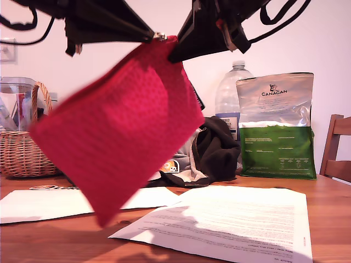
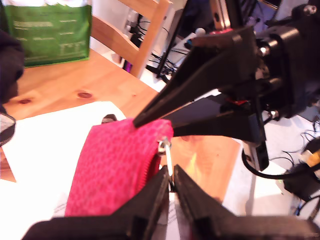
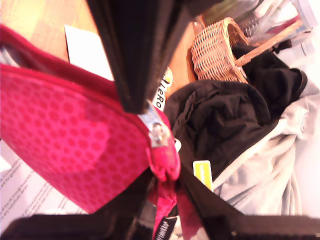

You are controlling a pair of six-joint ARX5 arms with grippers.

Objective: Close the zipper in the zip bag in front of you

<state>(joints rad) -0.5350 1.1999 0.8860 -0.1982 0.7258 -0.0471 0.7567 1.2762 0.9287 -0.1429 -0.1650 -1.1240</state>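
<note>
red dotted zip bag (image 1: 118, 131) hangs tilted above the worktop (image 1: 66, 241), my first gripper (image 2: 171, 184) pinching the zipper (image 2: 165, 150) tab, my second gripper (image 3: 160, 165) clamping the corner beside it.

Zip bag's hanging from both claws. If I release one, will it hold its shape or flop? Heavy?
Likely floppy: the zip bag hangs slanted, and its fabric bunches where my second claw pinches the corner. Probably light: my first claw holds on by the thin pull tab alone. Expect it to swing on release.
</note>
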